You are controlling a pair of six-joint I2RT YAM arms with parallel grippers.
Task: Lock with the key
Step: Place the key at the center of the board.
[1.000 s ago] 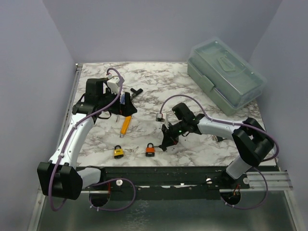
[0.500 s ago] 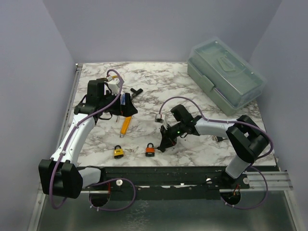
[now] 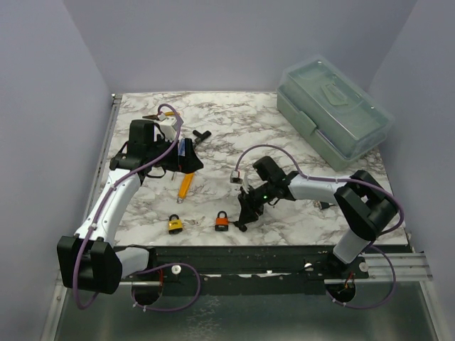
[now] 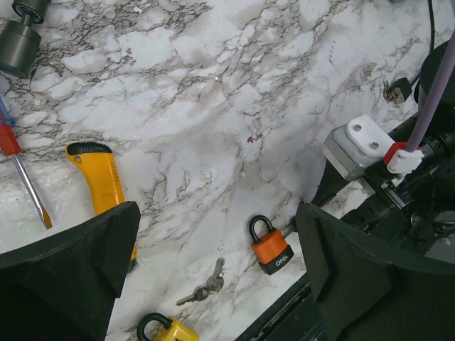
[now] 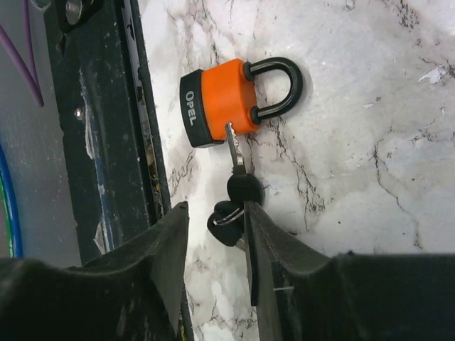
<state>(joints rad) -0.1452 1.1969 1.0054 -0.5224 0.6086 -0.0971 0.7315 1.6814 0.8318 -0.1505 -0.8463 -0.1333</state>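
An orange padlock (image 5: 222, 105) with its shackle pushed in lies by the table's near edge; it also shows in the top view (image 3: 222, 222) and the left wrist view (image 4: 270, 246). A black-headed key (image 5: 244, 187) lies with its blade tip against the padlock's side, and a second black key (image 5: 226, 222) hangs from its ring. My right gripper (image 5: 213, 209) is open around these keys, just right of the padlock in the top view (image 3: 245, 212). My left gripper (image 4: 217, 209) is open and empty, high above the table, at the back left (image 3: 186, 160).
A yellow padlock (image 3: 174, 225) lies left of the orange one, with a pair of silver keys (image 4: 202, 284) between them. A yellow-handled tool (image 3: 185, 185), a screwdriver (image 4: 18, 156) and a black cylinder (image 4: 20, 44) lie under the left arm. A green toolbox (image 3: 334, 110) stands at the back right.
My right gripper has crept down and left toward the orange padlock. My left arm has shifted only slightly.
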